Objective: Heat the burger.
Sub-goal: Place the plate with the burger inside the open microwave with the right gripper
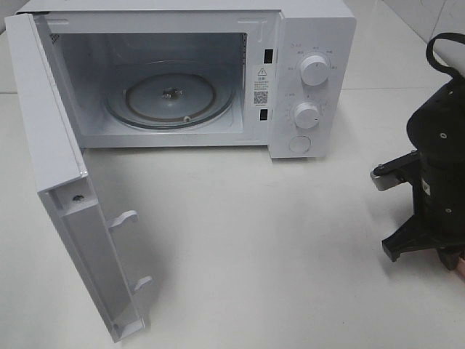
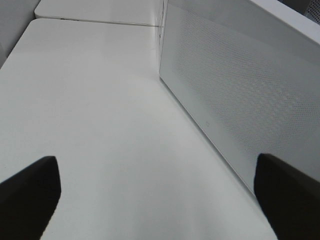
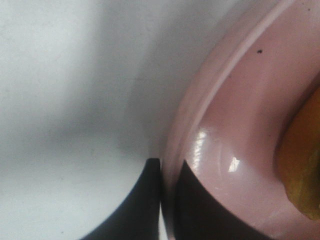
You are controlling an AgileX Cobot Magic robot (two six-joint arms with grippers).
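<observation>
Between the spread jaws of the left gripper lies only bare table, the open microwave door just beside them; a careless swing could knock it. Pinched between the jaws of the right gripper is the rim of a pink plate, the burger resting on it just past them. Such a thin edge grip may let the plate tilt and the burger slide off.

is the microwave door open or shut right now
Open. The door stands swung out wide at the left, leaving the cavity exposed with its glass turntable in plain sight.
</observation>
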